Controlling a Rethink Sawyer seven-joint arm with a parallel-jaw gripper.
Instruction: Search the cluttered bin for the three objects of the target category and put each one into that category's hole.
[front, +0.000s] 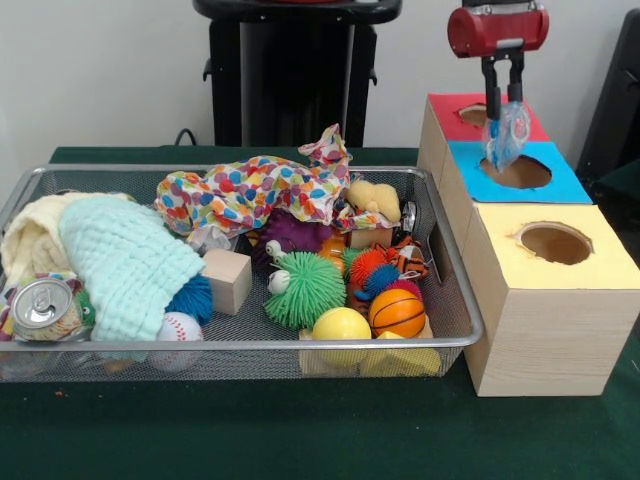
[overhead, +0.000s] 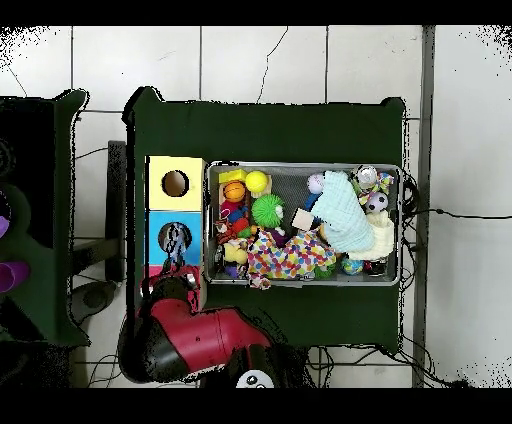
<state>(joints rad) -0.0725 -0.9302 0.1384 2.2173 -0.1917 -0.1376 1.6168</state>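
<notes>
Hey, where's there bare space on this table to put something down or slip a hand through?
Bare green tabletop runs along the camera side, in front of the bin and the wooden box. The overhead view also shows a wide green band above the bin. Inside the bin it is packed with toys and cloths. Over the blue hole the end effector holds a bottle.

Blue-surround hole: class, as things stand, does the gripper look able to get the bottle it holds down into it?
Probably yes. The gripper hangs over the blue-surround hole, shut on a clear bottle whose lower end sits at the opening. Nothing blocks the hole.
</notes>
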